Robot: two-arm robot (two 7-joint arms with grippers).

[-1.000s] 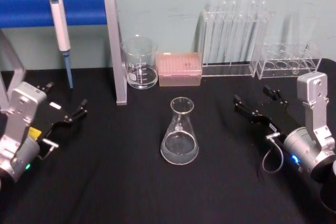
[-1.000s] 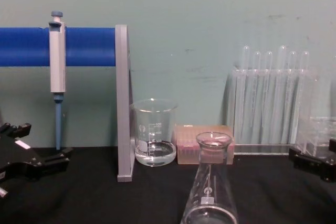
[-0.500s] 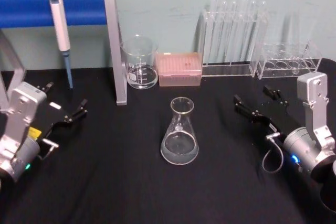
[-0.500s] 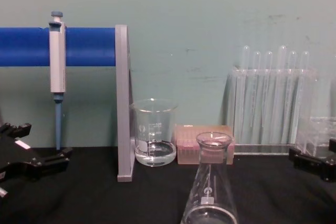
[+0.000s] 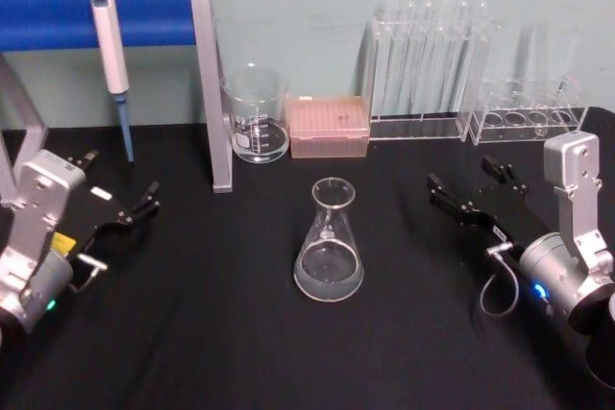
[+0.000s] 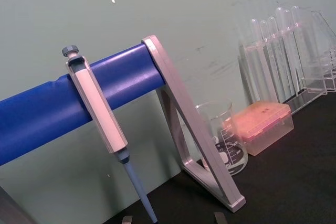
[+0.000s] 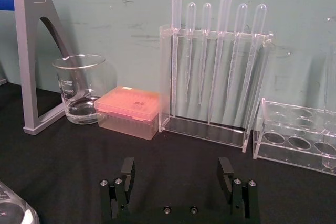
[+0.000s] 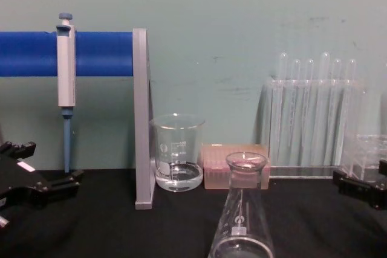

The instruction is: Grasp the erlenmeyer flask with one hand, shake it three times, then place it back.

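Observation:
The erlenmeyer flask (image 5: 329,242) stands upright in the middle of the black table, clear glass with a little liquid in its wide base; the chest view shows it close up (image 8: 242,222). My left gripper (image 5: 120,184) rests at the table's left side, well apart from the flask, fingers open and empty. At the right my right gripper (image 5: 468,178) also stands open and empty, pointing toward the back racks. Its two fingers (image 7: 127,167) show spread wide in the right wrist view, with the flask's base (image 7: 13,211) at a corner.
Behind the flask stand a glass beaker (image 5: 257,114) and a pink tip box (image 5: 329,127). A clear rack of droppers (image 5: 428,64) and a low tube rack (image 5: 528,108) sit at the back right. A pipette (image 5: 109,36) hangs from the blue bar stand (image 5: 213,84) at the back left.

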